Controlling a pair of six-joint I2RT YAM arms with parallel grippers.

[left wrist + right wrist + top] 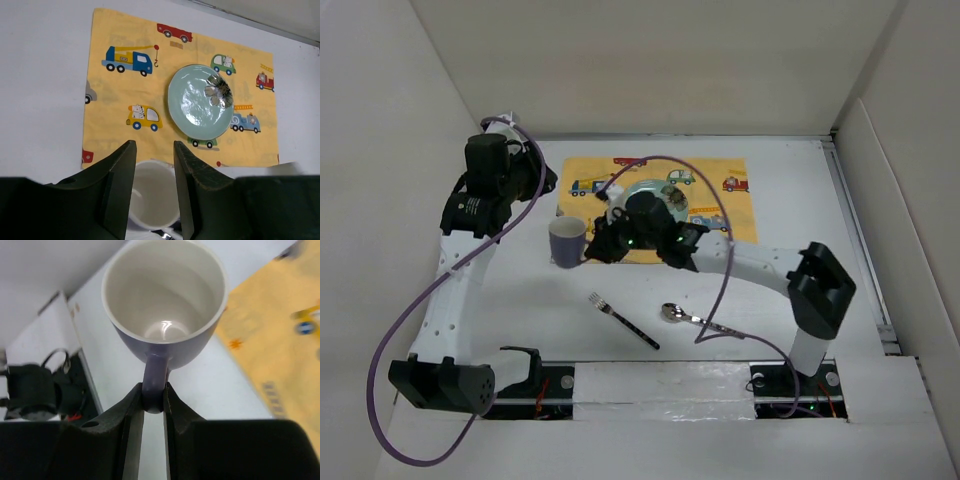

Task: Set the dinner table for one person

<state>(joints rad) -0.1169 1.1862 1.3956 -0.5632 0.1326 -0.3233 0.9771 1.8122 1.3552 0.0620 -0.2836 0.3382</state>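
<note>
The white dinner table (790,200) carries a yellow placemat (715,200) printed with vehicles. A pale green plate (192,107) lies on the mat; in the top view the plate (642,184) is mostly hidden under my right arm. My right gripper (594,249) is shut on the handle of a purple mug (567,240), which is upright just off the mat's left edge. The right wrist view shows the mug (165,295) and my right gripper (153,390) pinching its handle. The mug is lifted clear of the table. My left gripper (154,150) is open and empty, above and behind the mug (152,195).
A fork (623,320) and a spoon (695,318) lie on the table near the front, ahead of the arm bases. White wall panels (380,150) close in the sides and the back. A purple cable (720,280) loops over my right arm.
</note>
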